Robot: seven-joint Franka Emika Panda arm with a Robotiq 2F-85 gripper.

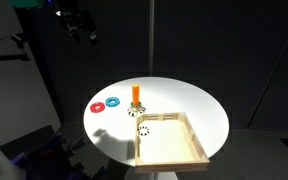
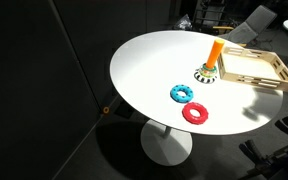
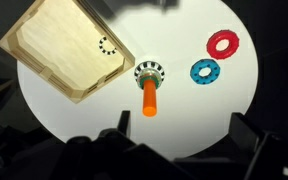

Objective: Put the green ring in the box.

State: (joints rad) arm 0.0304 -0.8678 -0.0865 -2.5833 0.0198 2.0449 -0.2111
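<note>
An upright orange peg (image 3: 150, 96) stands near the middle of the round white table. A ring with a green rim and dark dots (image 3: 139, 70) lies around its foot; it also shows in both exterior views (image 1: 135, 109) (image 2: 204, 76). The box is a shallow light wooden tray (image 3: 44, 40) next to the peg (image 1: 199, 138) (image 2: 246, 75). My gripper (image 3: 184, 135) is open and empty, high above the table (image 1: 81, 25), well clear of the peg and the box.
A small circle of dark dots (image 3: 107, 45) lies on the box floor near the corner closest to the peg. A red ring (image 3: 222, 42) and a blue ring (image 3: 204, 71) lie flat beside the peg. Dark surroundings lie around the table (image 3: 184, 110).
</note>
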